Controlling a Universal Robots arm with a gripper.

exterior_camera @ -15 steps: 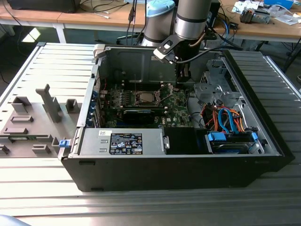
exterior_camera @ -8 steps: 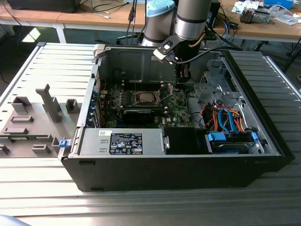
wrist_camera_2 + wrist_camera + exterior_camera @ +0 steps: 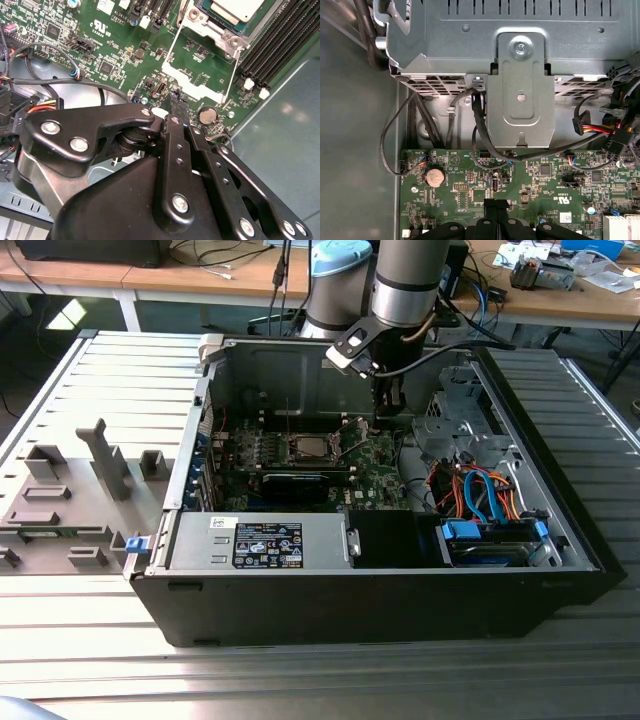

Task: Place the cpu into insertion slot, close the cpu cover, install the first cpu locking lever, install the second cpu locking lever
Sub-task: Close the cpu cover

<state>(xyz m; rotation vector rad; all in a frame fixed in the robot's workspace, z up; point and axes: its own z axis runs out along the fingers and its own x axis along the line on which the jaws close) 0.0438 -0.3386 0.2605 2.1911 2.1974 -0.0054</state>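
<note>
The cpu (image 3: 308,448) lies silvery in the insertion slot (image 3: 292,455) on the green board; in the second wrist view the cpu (image 3: 235,9) sits inside the slot's metal frame (image 3: 220,34). The cpu cover (image 3: 192,82), a thin frame with a big window, is swung open off the slot towards my gripper. It shows in the exterior view as the cpu cover (image 3: 348,430), on the slot's right. My gripper (image 3: 175,100) is shut with nothing between its fingers, its tip just short of the cover's free edge. The gripper (image 3: 386,415) hangs inside the case.
Long black memory slots (image 3: 280,45) run beside the socket. A coin battery (image 3: 207,115) sits close to the gripper tip. A grey drive bracket (image 3: 520,95) and black cables (image 3: 480,130) stand beyond the board. Orange and blue cables (image 3: 480,490) fill the case's right.
</note>
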